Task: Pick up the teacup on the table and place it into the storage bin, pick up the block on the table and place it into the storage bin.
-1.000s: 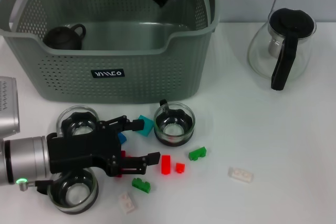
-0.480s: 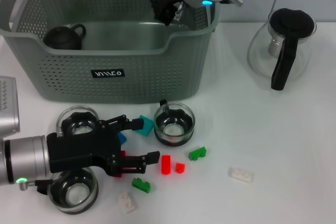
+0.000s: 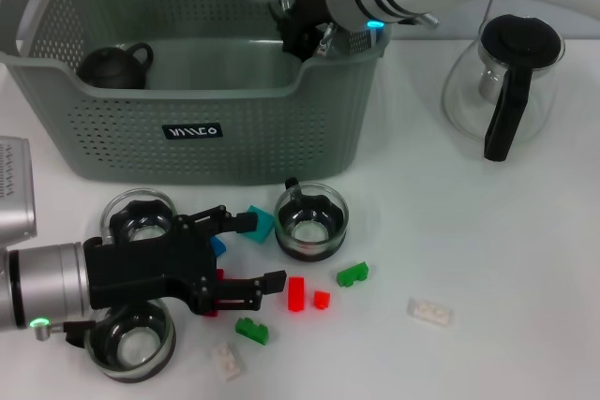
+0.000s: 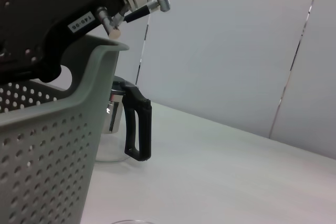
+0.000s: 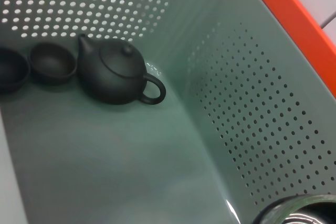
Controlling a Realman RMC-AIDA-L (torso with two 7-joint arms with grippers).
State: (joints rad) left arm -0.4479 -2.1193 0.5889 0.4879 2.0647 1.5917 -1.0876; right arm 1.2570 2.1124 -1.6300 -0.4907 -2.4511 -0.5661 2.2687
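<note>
Where the table lies nearest the robot, the left gripper [image 3: 246,259] hangs low, fingers spread wide and holding nothing, amid scattered blocks. A glass teacup [image 3: 131,341] sits by the arm's near side, a second glass teacup [image 3: 140,217] on its far side. A white block [image 3: 225,361] and a green block [image 3: 251,330] lie nearest; a red block [image 3: 296,293] sits off the fingertips, a teal block [image 3: 255,223] just beyond them. A third glass teacup [image 3: 311,221] stands just before the storage bin [image 3: 216,133]. Farther on, the right gripper [image 3: 302,27] reaches down inside the bin's right end; its fingers cannot be made out. A glass rim at the right wrist view's edge is possibly a held teacup. A dark teapot [image 5: 116,74] and two dark cups [image 5: 51,62] rest on the bin floor. A glass carafe [image 3: 504,81] stands well right of the bin.
</note>
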